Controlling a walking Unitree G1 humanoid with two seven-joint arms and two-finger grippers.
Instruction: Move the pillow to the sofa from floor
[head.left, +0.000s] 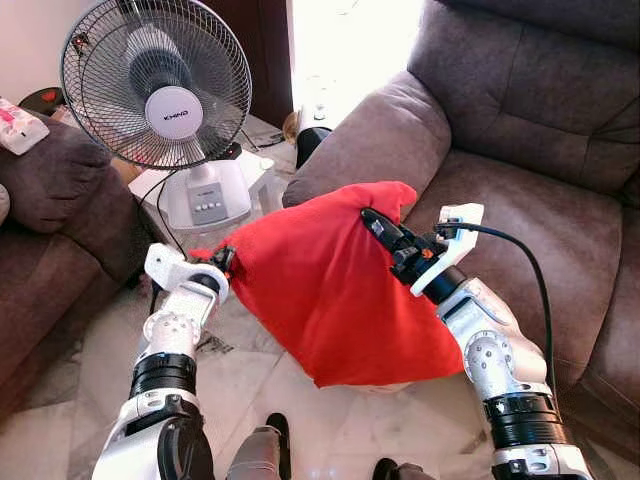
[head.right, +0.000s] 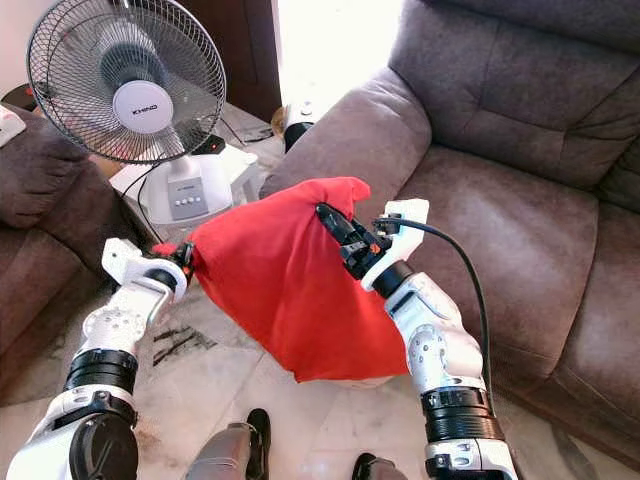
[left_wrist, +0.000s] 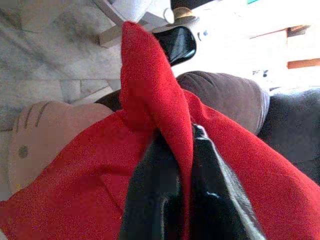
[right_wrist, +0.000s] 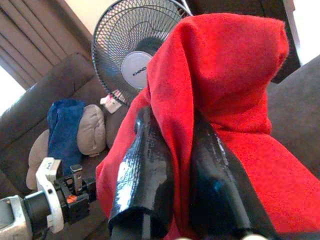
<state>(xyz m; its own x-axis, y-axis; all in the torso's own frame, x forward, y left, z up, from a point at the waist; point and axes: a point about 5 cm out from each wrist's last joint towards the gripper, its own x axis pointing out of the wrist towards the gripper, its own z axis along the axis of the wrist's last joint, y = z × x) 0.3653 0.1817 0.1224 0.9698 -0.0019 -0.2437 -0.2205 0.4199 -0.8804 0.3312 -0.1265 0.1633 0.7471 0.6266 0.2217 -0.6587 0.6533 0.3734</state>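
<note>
From the head views you see the soft red fabric pillow (head.left: 330, 285) hanging off the floor between both arms, just in front of the grey-brown sofa (head.left: 520, 190). The left gripper (head.left: 222, 258) pinches its near corner; the right gripper (head.left: 378, 226) clamps the top corner. Your left wrist view adds a cartoon face print underneath; the right wrist view shows the white pedestal fan (right_wrist: 135, 50) behind.

Head stereo pair + two wrist cams.
Both eye views look down & fwd from the head, sharing the fan (head.left: 155, 82) upper left and sofa (head.left: 520, 200) right. Wrist cams sit v. close, looking along each arm's fingers into the pillow (left_wrist: 150, 100).
</note>
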